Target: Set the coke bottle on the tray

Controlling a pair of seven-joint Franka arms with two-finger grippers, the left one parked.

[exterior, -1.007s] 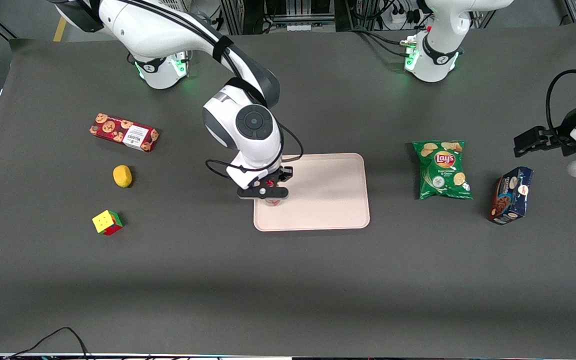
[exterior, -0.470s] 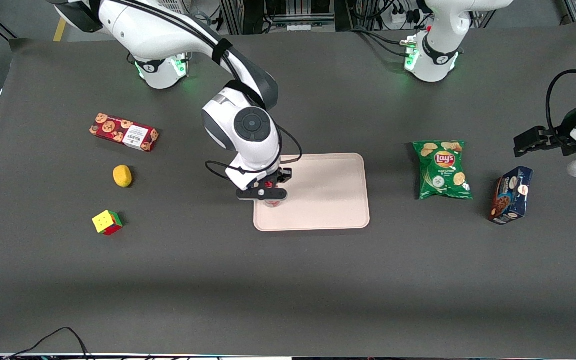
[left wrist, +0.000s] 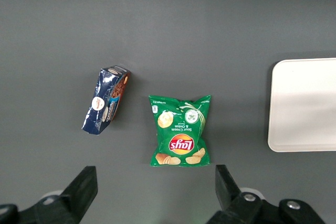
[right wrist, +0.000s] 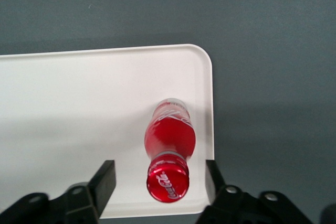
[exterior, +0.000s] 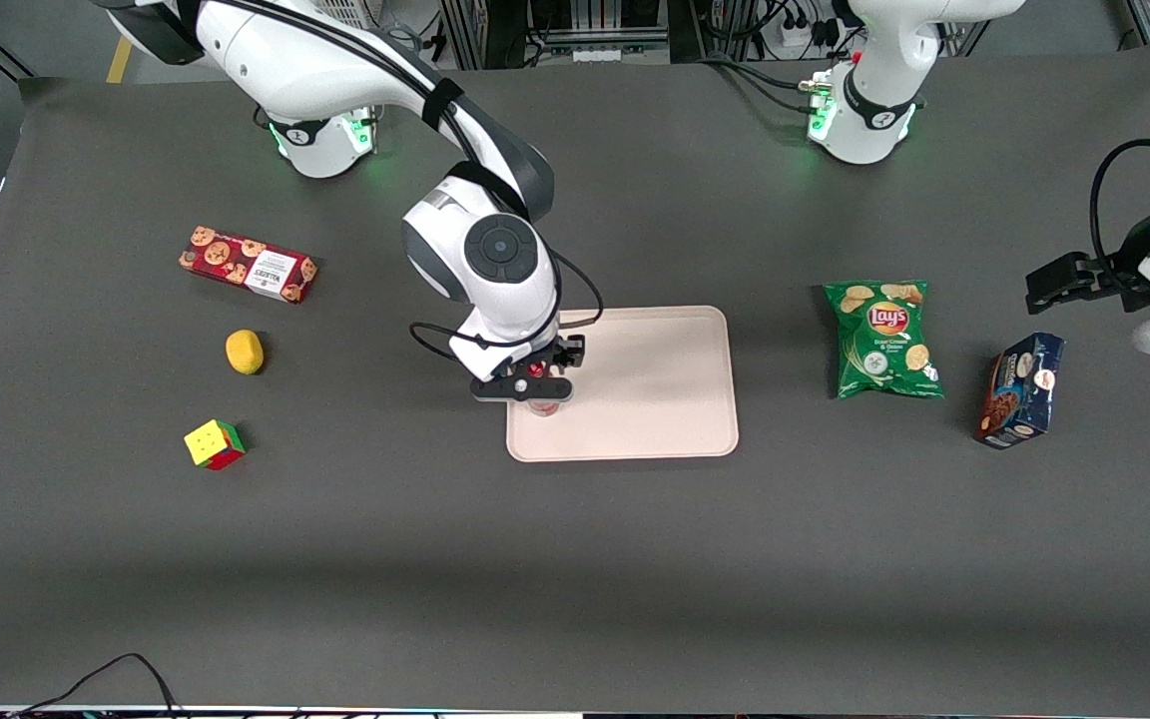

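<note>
Red plastic shows between the jaws [right wrist: 160, 179], which are spread wide with clear gaps on either side of the cap; nothing is gripped; the coke bottle [right wrist: 169, 142] stands upright on the tray [right wrist: 79, 108], near the rim at the working arm's end; the release step is judged done; next, a straight lift clear of the cap is called for, without brushing it.

A dark grey matte worktop [exterior: 575, 559] fills the scene, evenly lit, with a soft darker band across its nearer part. Above its farther edge stand metal racks [exterior: 555, 30] with black cables [exterior: 775, 70]; a grey floor with a yellow strip [exterior: 119, 60] shows at the working arm's end.
</note>
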